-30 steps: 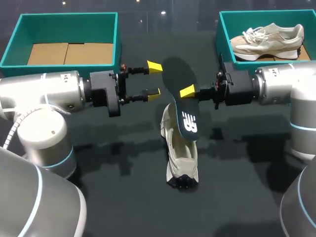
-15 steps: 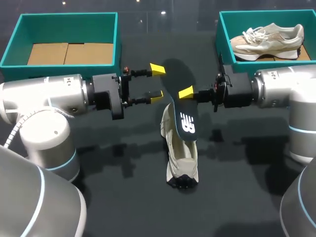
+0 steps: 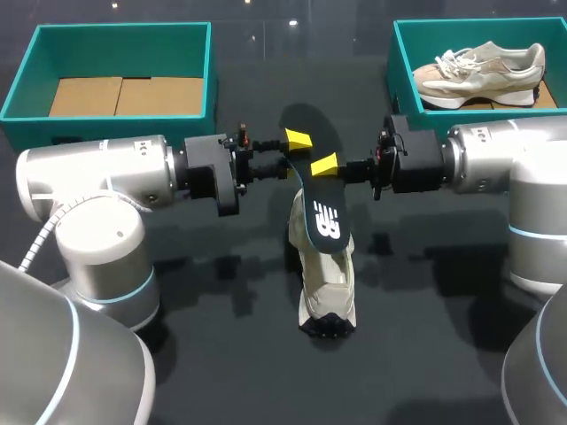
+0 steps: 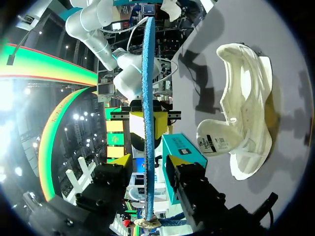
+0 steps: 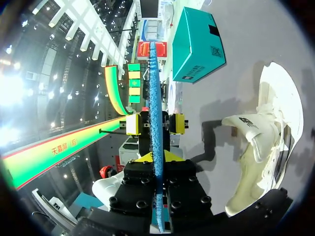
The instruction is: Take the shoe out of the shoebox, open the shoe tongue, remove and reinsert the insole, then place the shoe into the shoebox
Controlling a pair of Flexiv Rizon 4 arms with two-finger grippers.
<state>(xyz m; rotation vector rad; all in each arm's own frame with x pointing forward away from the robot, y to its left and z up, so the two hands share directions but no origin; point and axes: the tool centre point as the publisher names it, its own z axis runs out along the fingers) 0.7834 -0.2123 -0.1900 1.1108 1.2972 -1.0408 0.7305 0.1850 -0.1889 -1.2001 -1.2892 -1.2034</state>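
From overhead you see the right gripper [image 3: 326,166] pinching the black insole [image 3: 317,190], the left gripper [image 3: 292,157] at its 9 o'clock, and the shoe [image 3: 326,283] on the table at 6 o'clock. Your left wrist camera shows the left fingers [image 4: 119,161] parted, straddling the insole's edge with gaps either side. The right wrist camera shows its fingers [image 5: 139,172] clamped on that edge, shoe beside them

Dark, near-black table [image 3: 230,372] spread from edge to edge of the head view, faintly glossy, soft grey shadows pooled across the middle, small bright glints [image 3: 292,22] near the upper edge.
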